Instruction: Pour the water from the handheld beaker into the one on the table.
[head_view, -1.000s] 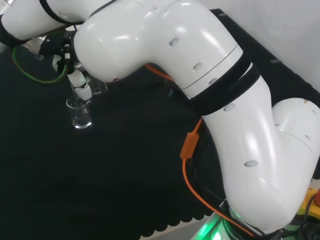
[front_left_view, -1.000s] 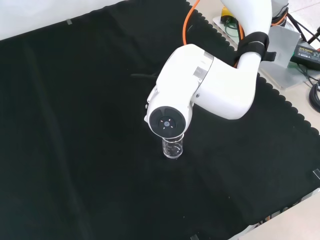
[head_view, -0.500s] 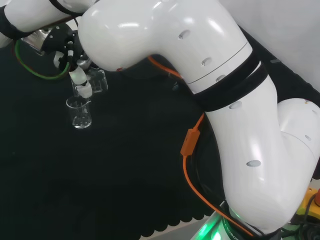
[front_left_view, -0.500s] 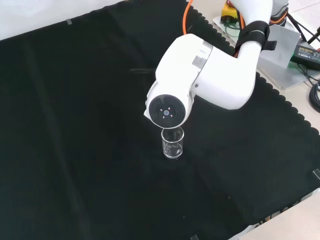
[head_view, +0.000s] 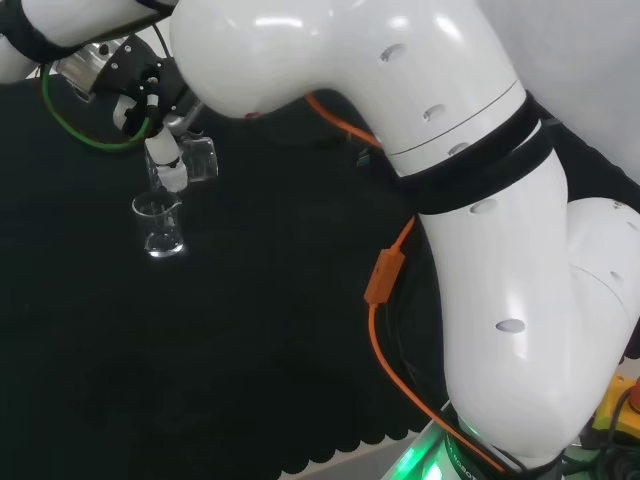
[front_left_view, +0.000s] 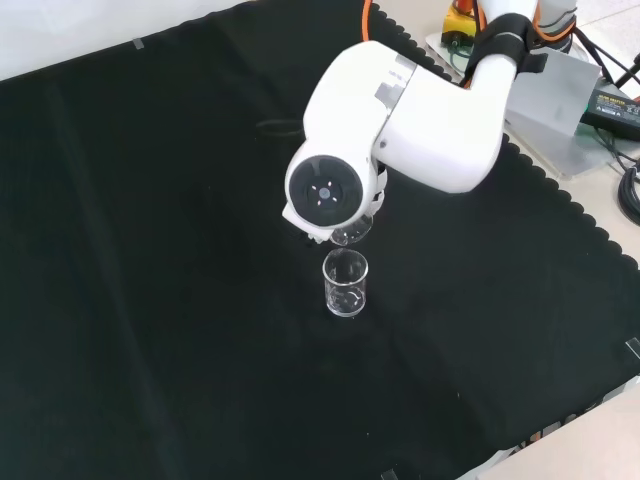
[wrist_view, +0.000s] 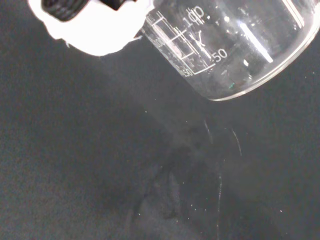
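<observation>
In the head view the hand (head_view: 150, 88) is at the upper left, with its fingers curled round a small clear beaker (head_view: 197, 160) that is tilted and held in the air. A second clear beaker (head_view: 160, 226) stands upright on the black cloth just below and to the left of it. The front view has the standing beaker (front_left_view: 346, 284) at the middle, and the held beaker's (front_left_view: 351, 234) edge peeks out just above it from under the arm's link. In the wrist view the held beaker (wrist_view: 235, 45) is close, beside a white fingertip (wrist_view: 95, 32). Water levels are too faint to tell.
The arm's big white link with its round grey cap (front_left_view: 325, 195) hangs over the held beaker in the front view. Black cloth (front_left_view: 150, 300) surrounds the standing beaker. An orange cable (head_view: 375, 330) runs along the arm. Grey gear (front_left_view: 570, 100) lies beyond the cloth's scalloped edge.
The arm has shifted, but the held beaker is still at about the same height. The standing beaker has stayed in place.
</observation>
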